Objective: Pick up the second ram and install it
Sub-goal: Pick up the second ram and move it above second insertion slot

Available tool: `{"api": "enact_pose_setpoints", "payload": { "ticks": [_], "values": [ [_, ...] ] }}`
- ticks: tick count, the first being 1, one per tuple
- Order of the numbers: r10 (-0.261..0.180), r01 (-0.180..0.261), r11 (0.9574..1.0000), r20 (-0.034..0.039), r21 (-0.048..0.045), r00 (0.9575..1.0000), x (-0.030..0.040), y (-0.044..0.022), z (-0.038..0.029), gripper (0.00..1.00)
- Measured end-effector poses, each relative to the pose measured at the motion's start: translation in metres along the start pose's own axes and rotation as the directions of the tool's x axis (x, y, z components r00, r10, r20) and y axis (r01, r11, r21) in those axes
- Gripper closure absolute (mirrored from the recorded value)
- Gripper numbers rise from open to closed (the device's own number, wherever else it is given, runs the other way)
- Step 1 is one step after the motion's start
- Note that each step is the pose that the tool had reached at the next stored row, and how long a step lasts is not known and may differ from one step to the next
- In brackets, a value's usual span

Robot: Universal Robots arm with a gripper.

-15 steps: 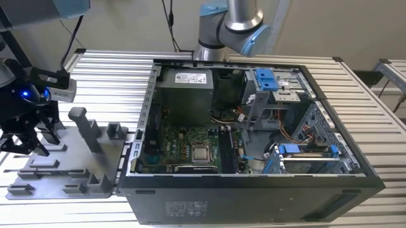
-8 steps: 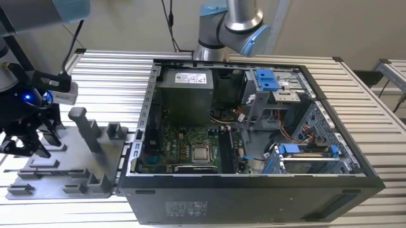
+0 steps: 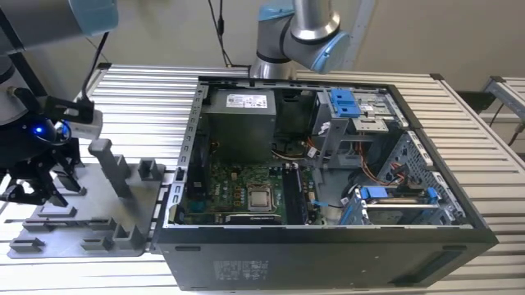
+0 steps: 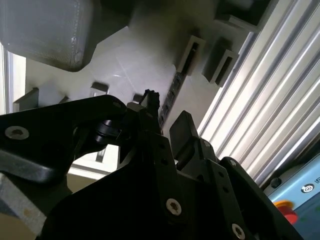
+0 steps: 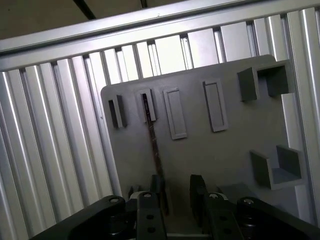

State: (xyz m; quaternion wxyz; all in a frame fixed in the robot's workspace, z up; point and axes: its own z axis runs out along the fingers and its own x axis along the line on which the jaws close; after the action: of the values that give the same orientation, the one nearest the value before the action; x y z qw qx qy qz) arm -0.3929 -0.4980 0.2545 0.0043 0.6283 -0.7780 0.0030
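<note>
Jaws hung low over the grey holder plate (image 3: 138, 200), at the end of the slatted worktop (image 3: 147, 98) on the exterior view's left. Jaws were parted with a clear gap between them, nothing clamped.

Memory stick (image 5: 152, 145) stood on its long edge in a narrow slot of the plate, seen edge-on as a thin dark strip. Its near end ran in between the parted jaws, hard by one of them and apart from the other; whether it touched that one, could not tell. Its far end reached out ahead of the jaws to a small raised slot block (image 5: 146, 106). In the second wrist view the stick showed a toothed dark edge leading into the gap.

Other shapes on the plate: a flat rectangular frame (image 5: 175, 114) just beside the stick, ahead of the jaws; an open-sided box block (image 5: 262, 82) further off on that side. A tall grey post (image 3: 108, 166) rose from the plate beside the jaws.

Open computer case (image 3: 328, 184) lay well apart from the jaws, toward the exterior view's right, its green board (image 3: 225, 181) exposed. Another arm (image 3: 296, 27) stood behind the case.
</note>
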Motion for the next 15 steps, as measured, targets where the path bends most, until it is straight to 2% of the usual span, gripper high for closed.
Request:
{"api": "enact_pose_setpoints", "payload": {
  "ticks": [6,9,15],
  "values": [
    [-0.002,0.002,1.0,-0.0001,0.0,1.0,0.0002,0.0005,0.0047,0.62],
    [-0.013,0.013,0.9999,0.0,0.0003,0.9999,0.0011,0.0047,0.0063,0.62],
    [-0.076,0.076,0.9971,0.0,0.0015,0.9971,0.0018,0.0083,0.0094,0.62]
  ]
}}
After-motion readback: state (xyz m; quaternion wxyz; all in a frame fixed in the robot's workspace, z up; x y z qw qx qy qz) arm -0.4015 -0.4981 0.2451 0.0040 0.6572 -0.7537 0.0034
